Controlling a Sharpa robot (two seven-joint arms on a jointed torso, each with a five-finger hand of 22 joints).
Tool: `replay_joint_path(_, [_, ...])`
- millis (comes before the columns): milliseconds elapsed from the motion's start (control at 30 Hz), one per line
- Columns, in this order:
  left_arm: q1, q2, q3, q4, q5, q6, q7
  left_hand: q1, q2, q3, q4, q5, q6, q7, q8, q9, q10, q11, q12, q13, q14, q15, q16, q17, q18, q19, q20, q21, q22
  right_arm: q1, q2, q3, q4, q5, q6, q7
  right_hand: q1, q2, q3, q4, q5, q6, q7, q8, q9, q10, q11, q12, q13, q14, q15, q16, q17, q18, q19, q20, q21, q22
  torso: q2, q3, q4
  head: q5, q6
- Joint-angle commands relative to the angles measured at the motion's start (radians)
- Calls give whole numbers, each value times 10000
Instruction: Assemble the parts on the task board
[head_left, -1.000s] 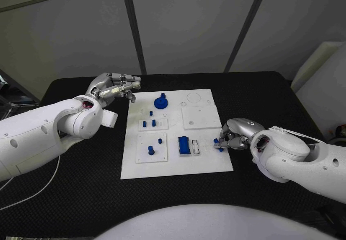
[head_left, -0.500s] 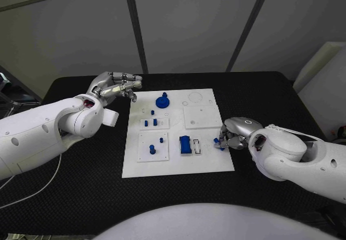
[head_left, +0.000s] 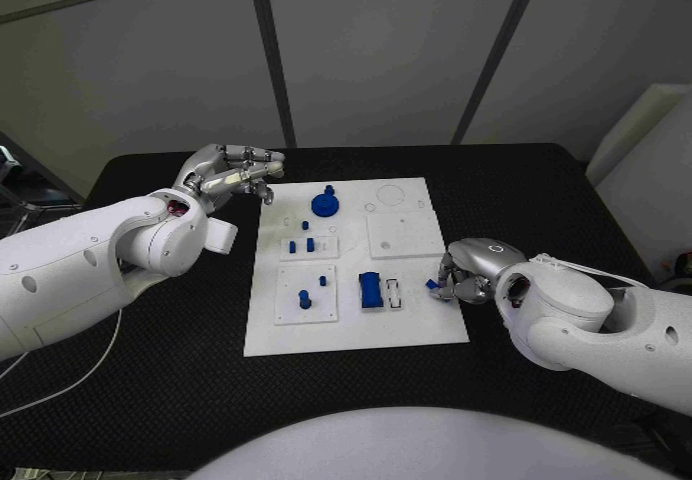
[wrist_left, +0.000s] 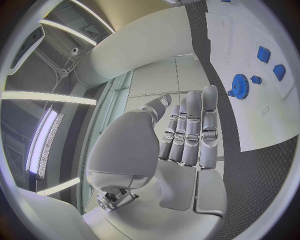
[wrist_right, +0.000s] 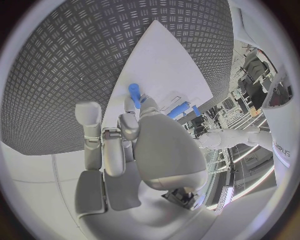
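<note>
Task board (head_left: 411, 330) lies flat in the middle of the black surface (head_left: 144, 400), long side running away from me. My right hand (head_left: 464, 272) sits at the board's right edge, fingers curled in and pinching a small blue peg (head_left: 433, 284); in the right wrist view the peg (wrist_right: 134, 93) stands out past the fingertips (wrist_right: 129, 125), just over the white plate. My left hand (head_left: 231, 174) hangs near the board's far left corner, over the black surface, holding nothing; in the left wrist view its fingers (wrist_left: 190, 125) lie side by side and fairly straight, thumb apart from them. On the board: a blue gear (head_left: 325, 205) with a knob on top stands at the far end, also seen from the left wrist (wrist_left: 239, 86). Nearer, on the left side, a group of small blue pegs (head_left: 300, 243) stands in a raised square, and further small pegs (head_left: 304, 297) in the next square. A blue block (head_left: 369, 290) lies near the board's middle, just beside a white slotted piece (head_left: 391, 294)
</note>
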Motion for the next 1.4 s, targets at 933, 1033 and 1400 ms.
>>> replay_joint_path(933, [14,-14,5,105,23,17,-25,76,194,8,32,68,-58,6,78,9,-111,-15,68,14,-84,6,55,-22,-106,40,21,-46,-30,-36,230,-23,599,2450,-2428,-94,-196,-357,1015,624,491,193,-108,174,278,273,-161,270,264,963,-117,172,2203,-144,153,-102,216,290,17,2,14,75,62])
replay_joint_path(1033, [14,-6,5,104,23,23,-29,76,194,8,32,68,-58,6,78,9,-111,-15,68,14,-84,6,55,-22,-106,40,21,-46,-30,-35,372,-23,497,2761,-2303,-42,-240,-381,1048,637,493,188,-104,176,287,269,-158,257,257,963,-116,171,2201,-143,149,-102,209,280,21,1,11,75,68])
replay_joint_path(1400, [14,18,5,94,23,48,-40,76,194,8,32,68,-58,6,78,9,-111,-15,68,14,-84,6,55,-22,-106,40,21,-46,-30,-31,900,-22,46,3406,-1659,86,-410,-438,1148,654,488,166,-87,179,314,265,-144,248,263,962,-106,170,2201,-140,133,-97,190,257,18,2,2,127,60])
